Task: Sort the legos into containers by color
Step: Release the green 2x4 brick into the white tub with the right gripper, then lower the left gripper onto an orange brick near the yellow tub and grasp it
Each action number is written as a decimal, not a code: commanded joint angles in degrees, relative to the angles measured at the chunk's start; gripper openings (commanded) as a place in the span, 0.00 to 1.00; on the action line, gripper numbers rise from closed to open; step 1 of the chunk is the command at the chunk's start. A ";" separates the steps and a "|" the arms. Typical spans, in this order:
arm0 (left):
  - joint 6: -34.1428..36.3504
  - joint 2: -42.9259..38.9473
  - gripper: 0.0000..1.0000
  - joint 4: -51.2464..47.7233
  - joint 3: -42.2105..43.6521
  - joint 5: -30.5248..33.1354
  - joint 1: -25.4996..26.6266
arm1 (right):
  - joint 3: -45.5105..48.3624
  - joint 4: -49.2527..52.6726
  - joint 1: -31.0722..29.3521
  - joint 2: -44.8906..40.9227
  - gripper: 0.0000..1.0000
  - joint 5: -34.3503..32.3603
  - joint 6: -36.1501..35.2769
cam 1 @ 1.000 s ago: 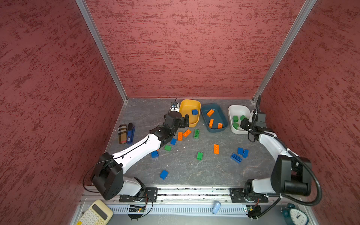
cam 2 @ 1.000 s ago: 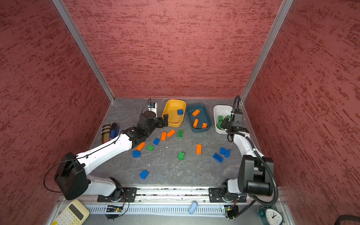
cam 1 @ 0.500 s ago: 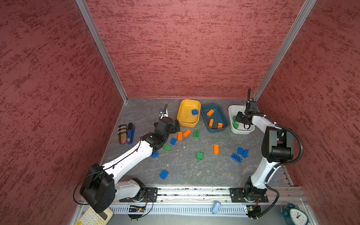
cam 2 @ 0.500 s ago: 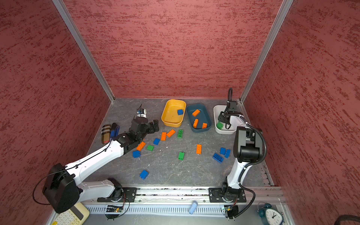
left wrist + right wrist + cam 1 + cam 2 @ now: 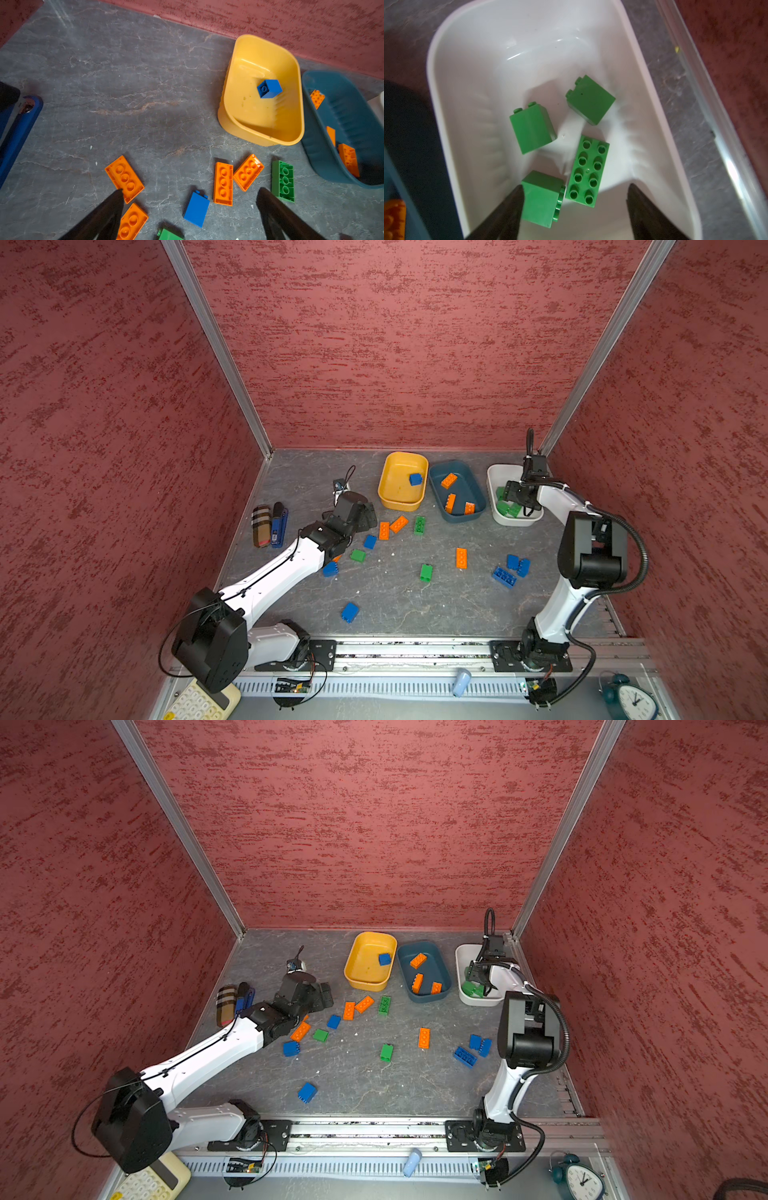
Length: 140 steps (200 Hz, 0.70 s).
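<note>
In both top views the yellow tub [image 5: 392,493] holds one blue brick [image 5: 415,479]. The teal tub [image 5: 471,489] just right of it holds three orange bricks [image 5: 449,480]. The white tub [image 5: 495,475], beyond that, holds green bricks [image 5: 509,509] under the right gripper [image 5: 514,501]. Loose legos [image 5: 460,558] lie on the table [image 5: 395,605] on the yellow tub's near side, where the left gripper [image 5: 366,515] hovers. The left wrist view shows its fingers [image 5: 112,205] spread wide above a flat blue lego [image 5: 196,208], holding nothing. In the right wrist view the right fingers [image 5: 639,199] stand parted and empty over four green bricks.
</note>
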State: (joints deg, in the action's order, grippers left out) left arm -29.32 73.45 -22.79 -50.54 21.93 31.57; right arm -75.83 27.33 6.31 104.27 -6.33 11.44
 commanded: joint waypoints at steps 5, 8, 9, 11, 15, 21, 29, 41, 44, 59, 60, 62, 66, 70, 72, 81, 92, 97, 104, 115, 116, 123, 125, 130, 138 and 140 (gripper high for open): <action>-0.07 3.18 1.00 -8.04 -2.41 -6.86 -1.02 | 1.87 -2.21 -1.31 -6.51 0.99 -0.97 2.06; 0.37 3.55 0.99 -8.37 -2.68 -8.07 -1.00 | 2.05 -2.53 -1.41 -7.01 0.99 -0.93 2.37; 0.52 3.63 1.00 -8.44 -2.74 -8.37 -0.99 | 2.16 -2.58 -1.44 -7.13 0.99 -0.86 2.54; 0.81 4.09 1.00 -8.55 -2.83 -9.09 -0.99 | 2.35 -2.78 -1.40 -7.41 0.99 -0.81 2.78; 1.34 4.72 1.00 -8.87 -3.25 -10.54 -1.00 | 2.75 -3.23 -1.53 -8.13 0.99 -0.58 3.18; 1.88 5.87 1.00 -9.51 -4.04 -12.14 -0.91 | 3.40 -3.93 -1.53 -8.91 0.99 0.06 4.04; 2.33 7.55 1.00 -10.80 -5.37 -12.68 -0.54 | 4.56 -5.11 -1.56 -10.53 0.99 1.23 5.05; 3.11 10.34 1.00 -12.32 -7.46 -12.04 0.18 | 6.79 -7.12 -1.56 -12.82 0.99 3.67 6.70; 3.39 11.05 0.99 -12.74 -7.99 -11.85 0.37 | 7.37 -7.70 -1.56 -13.32 0.99 4.38 7.10; 4.83 14.68 0.95 -14.26 -10.81 -10.78 1.03 | 10.41 -10.16 -1.69 -16.29 0.99 7.35 8.91; 4.95 14.95 0.95 -14.37 -11.02 -10.78 1.03 | 10.56 -10.31 -1.67 -16.29 0.99 7.54 9.02; 5.25 15.29 0.94 -14.61 -11.45 -10.77 1.03 | 11.00 -10.53 -1.72 -16.60 0.99 7.86 9.21; 5.86 16.32 0.93 -15.05 -12.27 -10.88 1.20 | 11.72 -10.98 -1.66 -17.24 0.99 8.34 9.55; 6.32 17.51 0.92 -15.51 -13.16 -10.87 1.29 | 12.38 -11.25 -1.72 -18.01 0.99 8.65 9.83; 6.61 18.09 0.91 -15.70 -13.55 -10.93 1.30 | 12.73 -11.42 -1.71 -18.16 0.99 8.75 9.94; 7.86 20.42 0.89 -16.68 -15.45 -11.19 1.39 | 14.25 -11.94 -1.70 -19.53 0.99 9.09 10.45; 9.19 23.23 0.85 -18.07 -17.88 -11.25 1.69 | 15.60 -12.08 -1.69 -20.65 0.99 9.16 10.63; 9.58 24.47 0.84 -18.66 -18.75 -10.94 1.93 | 16.03 -12.11 -1.66 -20.68 0.99 9.21 10.66; 10.17 26.09 0.82 -19.31 -20.27 -10.79 2.06 | 16.84 -12.06 -1.69 -21.51 0.99 9.17 10.70; 10.88 28.24 0.80 -19.45 -21.70 -10.85 2.34 | 17.90 -12.29 -1.67 -22.69 0.99 8.78 10.41; 10.96 28.41 0.80 -19.43 -21.83 -10.81 2.35 | 18.04 -12.30 -1.70 -22.70 0.99 8.74 10.43; 11.52 29.49 0.79 -19.10 -22.62 -11.41 2.47 | 18.51 -12.30 -1.70 -22.79 0.99 8.15 10.35; 11.64 29.85 0.79 -19.11 -22.77 -11.63 2.45 | 18.63 -12.21 -1.66 -22.79 0.99 7.93 10.31; 12.02 30.70 0.78 -18.92 -23.37 -12.09 2.52 | 18.84 -12.03 -1.67 -22.71 0.99 7.58 10.27; 12.63 32.02 0.76 -18.79 -24.18 -12.89 2.61 | 18.96 -11.67 -1.66 -22.63 0.99 7.30 10.18; 12.73 32.33 0.76 -18.79 -24.39 -13.19 2.64 | 19.08 -11.57 -1.65 -22.62 0.99 7.30 10.18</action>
State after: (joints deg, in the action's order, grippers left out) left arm -19.84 102.98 -39.92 -72.34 10.83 33.69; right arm -57.52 17.34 4.69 82.74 1.30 21.06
